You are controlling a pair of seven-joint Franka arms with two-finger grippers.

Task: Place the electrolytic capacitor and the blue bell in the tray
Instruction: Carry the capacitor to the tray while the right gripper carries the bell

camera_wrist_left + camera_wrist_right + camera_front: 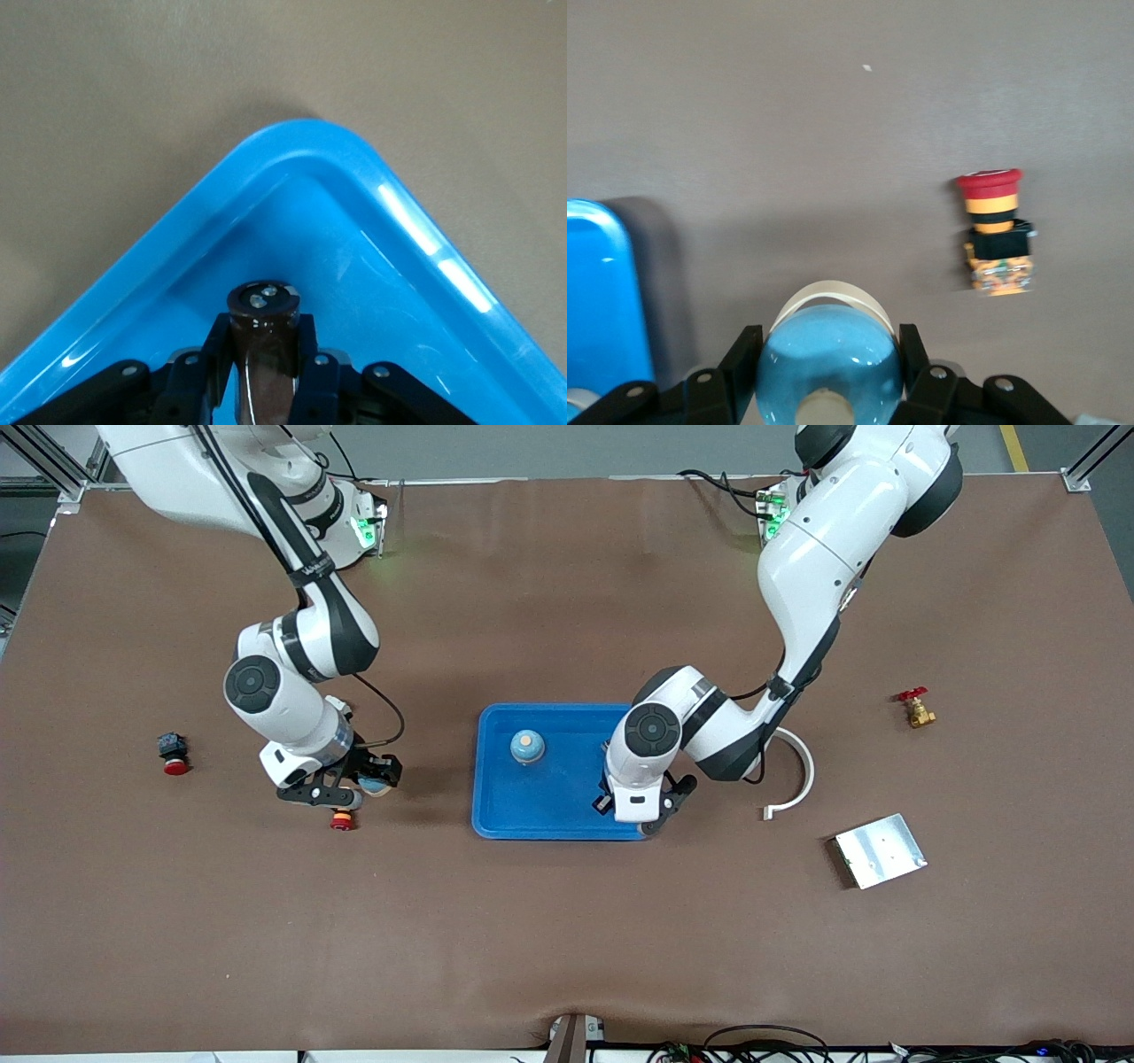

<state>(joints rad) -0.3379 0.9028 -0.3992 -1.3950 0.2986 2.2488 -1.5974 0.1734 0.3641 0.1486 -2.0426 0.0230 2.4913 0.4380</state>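
While both arms are busy at once, the table [567,939] gives them plenty of brown surface to work over, and the blue tray [496,815] sits in the middle between them, the natural meeting point. One blue bell [527,747] already stands inside it, toward the end nearer the robots.

Down at the tray's corner nearer the front camera, on the left arm's end, the left gripper [654,815] is clamped tight on the dark capacitor [261,341], holding it end-out just over the tray floor. That low, tucked-in pose looks like a set-down about to happen, well apart from the bell so nothing gets knocked.

Over at the right arm's end, the right gripper [354,786] has its fingers [740,354] closed round a second blue bell [829,367], out over the bare table and well short of the tray. It appears to be mid-carry, and the tray rim shows at the edge of its wrist view.

Now the bystanders, big to small. A silver plate [879,850] lies toward the left arm's end, with a white curved strip [797,775] between it and the tray. A brass valve [917,708] with a red handle sits farther out. A red push button [341,819] lies right under the right gripper, another [173,755] farther out. None blocks the route; the button below is the only close neighbour.
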